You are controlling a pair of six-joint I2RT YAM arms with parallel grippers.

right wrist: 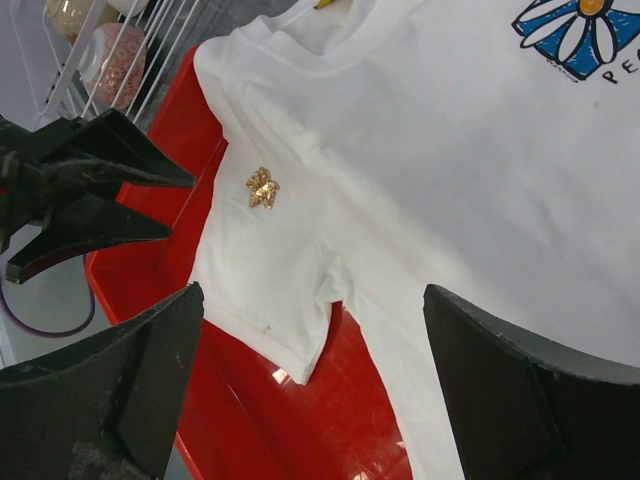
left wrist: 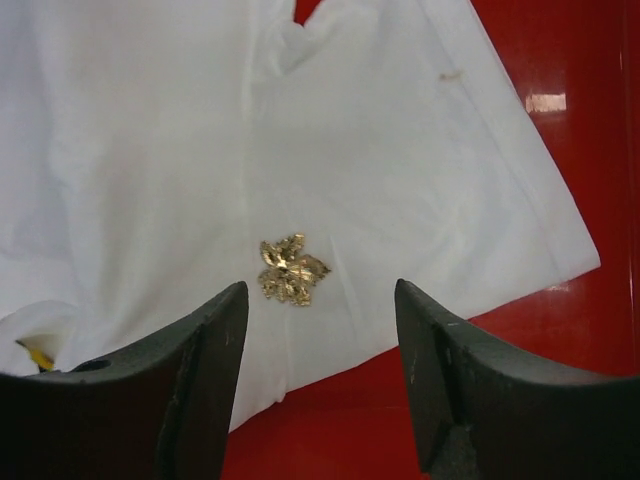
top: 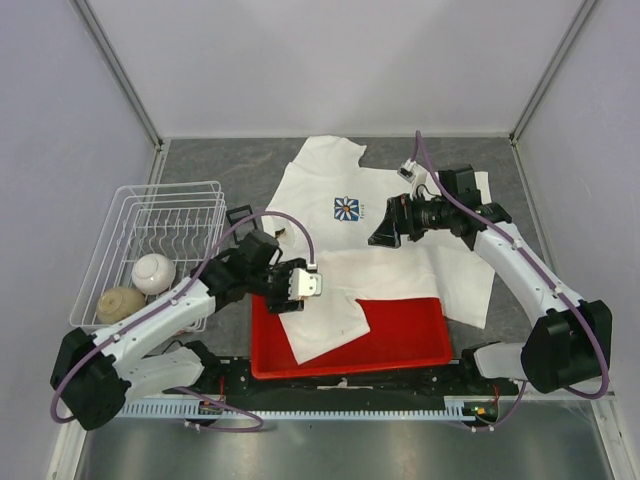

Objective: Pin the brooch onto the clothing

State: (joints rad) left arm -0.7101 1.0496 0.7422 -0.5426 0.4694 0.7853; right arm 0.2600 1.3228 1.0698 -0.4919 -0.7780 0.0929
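Through the left wrist camera, the left gripper [left wrist: 320, 300] stands with its jaws parted fairly wide and nothing between them. The brooch [left wrist: 291, 270] lies just beyond the gap, gold on a white sleeve of the T-shirt [left wrist: 150, 150], and neither finger touches it. The sleeve is draped over the red tray [left wrist: 560, 150], which I'd guess gives the cloth a firm bed for pressing a pin home. Whether the pin actually passes through the fabric is hidden under the ornament.

Through the right wrist camera, the right gripper [right wrist: 312, 295] hangs fully wide and empty above the shirt, well apart from the brooch. It is probably held back so its camera can watch rather than to hold anything. The left gripper shows at the left edge, parted, near the brooch but clear of it. The daisy print [right wrist: 580, 30] is cut off at the top corner.

From above, the shirt lies spread out with its near sleeve over the tray. The brooch is too small to pick out here, about where the left gripper covers the sleeve. A wire rack [top: 170, 186] at the left holds two rounded things I cannot name
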